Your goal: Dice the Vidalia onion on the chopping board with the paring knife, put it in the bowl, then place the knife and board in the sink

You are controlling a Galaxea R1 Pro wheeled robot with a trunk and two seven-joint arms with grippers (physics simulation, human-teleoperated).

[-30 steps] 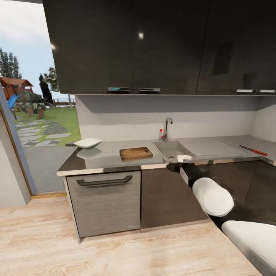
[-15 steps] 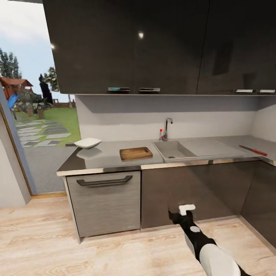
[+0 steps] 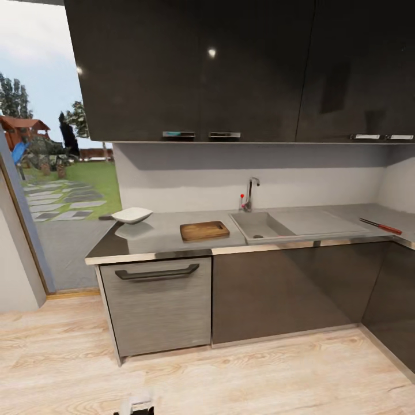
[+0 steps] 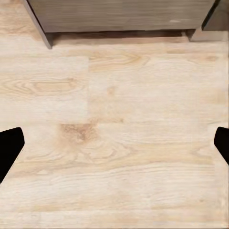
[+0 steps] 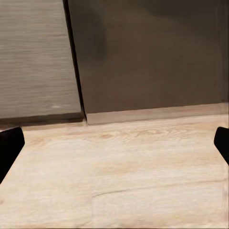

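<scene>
On the grey countertop [image 3: 167, 237] the white bowl [image 3: 131, 215] sits at the left end, with the brown chopping board [image 3: 204, 230] lying to its right. Beside the board is the sink [image 3: 271, 225] with its chrome tap [image 3: 250, 195]; the Vidalia onion is hidden from view. The paring knife [image 3: 380, 225] lies far right on the counter. My left gripper [image 4: 114, 148] is open over bare wooden floor, and its tip peeks in at the head view's bottom edge [image 3: 136, 403]. My right gripper [image 5: 114, 148] is open, low, facing the cabinet fronts.
Dark wall cabinets [image 3: 230, 69] hang above the counter. A grey drawer front [image 3: 157, 305] with a dark handle sits below the bowl, dark cabinet doors [image 3: 288, 291] to its right. An open doorway [image 3: 52, 190] to a garden lies left. Pale wooden floor [image 3: 230, 374] stretches before the cabinets.
My right arm, raised near the sink a second ago, has dropped down and out of the head view. A gripper tip now shows at the bottom edge.
</scene>
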